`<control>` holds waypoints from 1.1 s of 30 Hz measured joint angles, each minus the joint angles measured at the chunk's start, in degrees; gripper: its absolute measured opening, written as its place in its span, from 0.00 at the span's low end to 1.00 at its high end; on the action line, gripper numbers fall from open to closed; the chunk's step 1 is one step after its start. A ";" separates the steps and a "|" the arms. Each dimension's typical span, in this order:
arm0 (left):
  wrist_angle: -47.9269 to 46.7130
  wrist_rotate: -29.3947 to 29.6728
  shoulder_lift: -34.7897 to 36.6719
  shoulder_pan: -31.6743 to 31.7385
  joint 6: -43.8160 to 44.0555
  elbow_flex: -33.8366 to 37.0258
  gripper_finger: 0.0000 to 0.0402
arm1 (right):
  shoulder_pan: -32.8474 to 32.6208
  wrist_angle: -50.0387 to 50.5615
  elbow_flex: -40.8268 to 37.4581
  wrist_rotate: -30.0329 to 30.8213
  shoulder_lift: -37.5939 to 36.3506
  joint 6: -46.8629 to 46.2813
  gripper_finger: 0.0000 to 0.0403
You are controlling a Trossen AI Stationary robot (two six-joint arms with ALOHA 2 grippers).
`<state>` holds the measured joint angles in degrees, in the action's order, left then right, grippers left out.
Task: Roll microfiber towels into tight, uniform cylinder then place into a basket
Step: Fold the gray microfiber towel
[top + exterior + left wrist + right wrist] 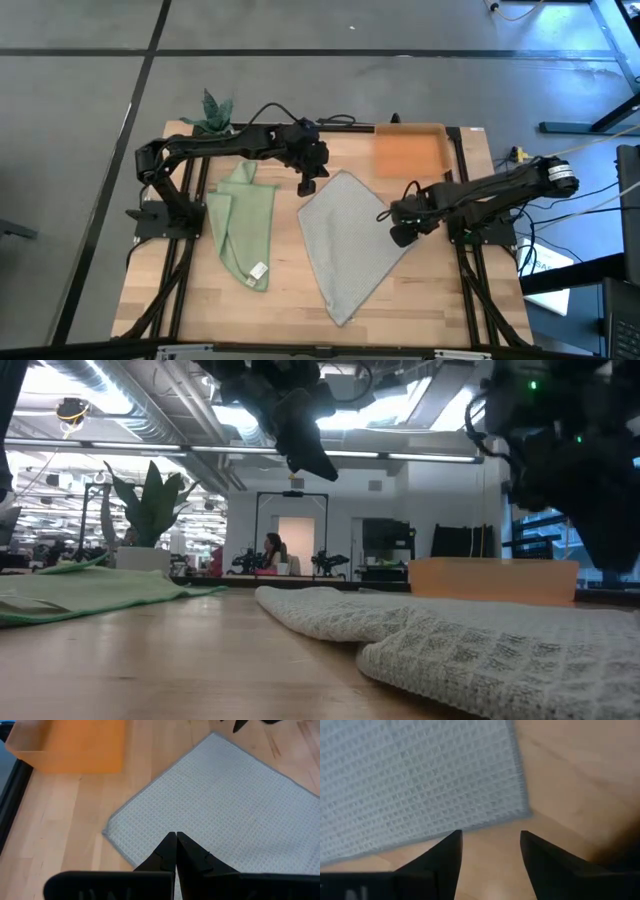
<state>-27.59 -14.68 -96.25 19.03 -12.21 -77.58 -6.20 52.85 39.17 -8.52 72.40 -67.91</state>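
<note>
Grey towel (350,245) flat on table (290,300), unrolled, laid diamond-wise: one corner far near left gripper, one near the table's near edge, right corner at right gripper. Weave slightly humped in low view (450,640), not perfectly flat. Green towel (243,225) left of it, folded long, white tag (258,269) at near end, also unrolled. Orange basket (410,150) at far right, well apart from green, just beyond grey's far-right edge; nothing seen in it.

Right gripper (398,228) at grey's right corner, fingers (445,857) spread, nothing between them, corner (520,812) just ahead on bare wood. Left gripper (307,183) hovering over grey's far corner, closed on nothing (176,851).

Risks, judged from here:
- Pinching a corner instead of a straight edge → roll starts diagonal, ends up cone-shaped, not uniform.
- Spread fingers coming down on wood beside the corner → miss, or drag and bunch the cloth.
- Single-point grip on soft weave → cloth folds over itself, loose roll.
- Left jaws closed → can't pin far side; towel likely slides on smooth wood once pulled.
- Both arms converging on one towel → collision chance near centre.
- Loose roll → springs open on release in shallow basket.
- Potted plant (212,112) at far left, clear of the work.
</note>
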 joint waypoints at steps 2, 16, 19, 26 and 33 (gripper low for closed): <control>0.00 -0.02 0.00 -0.09 0.01 0.00 0.00 | 0.00 -3.52 -2.28 -0.57 0.00 -0.88 0.50; 0.09 -0.02 0.04 -1.23 0.02 0.00 0.00 | 0.04 -9.94 -11.14 2.09 -0.28 -3.86 0.50; 0.09 -0.01 0.04 -1.44 0.04 0.00 0.00 | 0.02 -9.78 -11.23 2.45 -0.22 -2.69 0.50; 0.07 0.00 0.04 -1.42 0.07 0.02 0.00 | -0.01 -10.05 -11.32 2.82 -0.22 -2.37 0.42; 0.04 0.90 0.07 -1.45 -0.24 0.01 0.00 | 0.00 -10.17 -11.36 4.08 -0.17 -2.31 0.17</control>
<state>-27.55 -13.78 -96.18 17.58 -12.45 -77.57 -6.20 42.68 27.81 -4.43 72.23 -70.22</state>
